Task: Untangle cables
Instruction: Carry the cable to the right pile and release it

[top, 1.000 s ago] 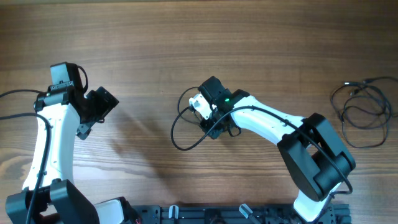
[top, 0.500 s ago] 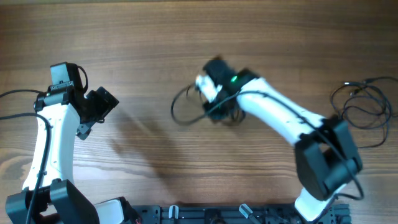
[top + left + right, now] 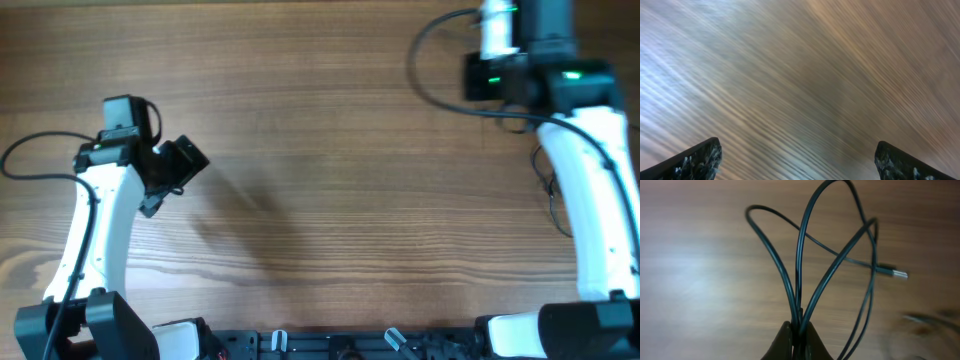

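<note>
My right gripper [image 3: 799, 330] is shut on a thin black cable [image 3: 799, 265]. The cable hangs in loops in front of the jaws, and its silvery plug tip [image 3: 897, 273] sticks out to the right. Overhead, the right gripper [image 3: 500, 75] is at the far right of the table, with a loop of the arm's own cable [image 3: 425, 60] to its left. Other cable loops [image 3: 548, 190] lie by the right edge, mostly hidden behind the right arm. My left gripper [image 3: 800, 160] is open and empty over bare wood; overhead it shows at the left [image 3: 175, 172].
The wooden table [image 3: 320, 150] fills the view. A thicker black wire [image 3: 30, 160] runs from the left arm off the left edge. A black rail [image 3: 340, 345] lies along the front edge.
My right arm has swung from the table's middle to the far right, carrying the cable with it. The left arm has shifted slightly right.
</note>
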Action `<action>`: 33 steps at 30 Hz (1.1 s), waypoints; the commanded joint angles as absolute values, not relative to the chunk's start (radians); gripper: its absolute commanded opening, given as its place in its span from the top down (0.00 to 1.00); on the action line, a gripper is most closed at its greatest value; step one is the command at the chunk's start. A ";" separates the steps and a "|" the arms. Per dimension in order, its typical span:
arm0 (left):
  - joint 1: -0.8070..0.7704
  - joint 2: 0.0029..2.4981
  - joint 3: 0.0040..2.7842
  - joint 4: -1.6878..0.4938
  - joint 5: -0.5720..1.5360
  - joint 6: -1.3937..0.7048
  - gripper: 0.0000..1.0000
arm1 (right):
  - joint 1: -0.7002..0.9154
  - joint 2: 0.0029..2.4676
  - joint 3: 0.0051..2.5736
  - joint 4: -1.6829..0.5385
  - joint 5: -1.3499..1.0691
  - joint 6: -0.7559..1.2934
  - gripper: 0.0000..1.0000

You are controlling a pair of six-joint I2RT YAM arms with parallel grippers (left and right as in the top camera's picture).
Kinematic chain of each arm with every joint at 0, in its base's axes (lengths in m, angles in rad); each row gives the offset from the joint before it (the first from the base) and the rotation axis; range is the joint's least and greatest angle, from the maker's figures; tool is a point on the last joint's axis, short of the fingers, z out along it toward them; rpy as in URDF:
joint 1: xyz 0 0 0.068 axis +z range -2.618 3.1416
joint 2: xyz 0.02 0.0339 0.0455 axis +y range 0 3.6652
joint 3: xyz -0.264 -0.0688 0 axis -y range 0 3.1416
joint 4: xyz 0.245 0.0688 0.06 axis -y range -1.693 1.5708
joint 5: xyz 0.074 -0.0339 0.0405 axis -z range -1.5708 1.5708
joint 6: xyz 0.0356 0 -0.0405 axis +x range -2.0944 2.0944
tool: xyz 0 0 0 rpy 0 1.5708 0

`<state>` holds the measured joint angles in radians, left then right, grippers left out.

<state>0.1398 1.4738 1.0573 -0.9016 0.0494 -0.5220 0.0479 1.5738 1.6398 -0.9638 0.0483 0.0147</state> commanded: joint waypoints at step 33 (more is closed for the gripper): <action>-0.108 1.480 1.058 -0.872 0.055 -0.528 0.00 | -0.413 1.848 1.642 -0.958 -0.254 0.023 0.44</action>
<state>-0.1040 1.4738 1.0573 -0.8825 0.0502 -0.5220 -0.4171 1.8324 1.6421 -0.9737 0.1566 0.1535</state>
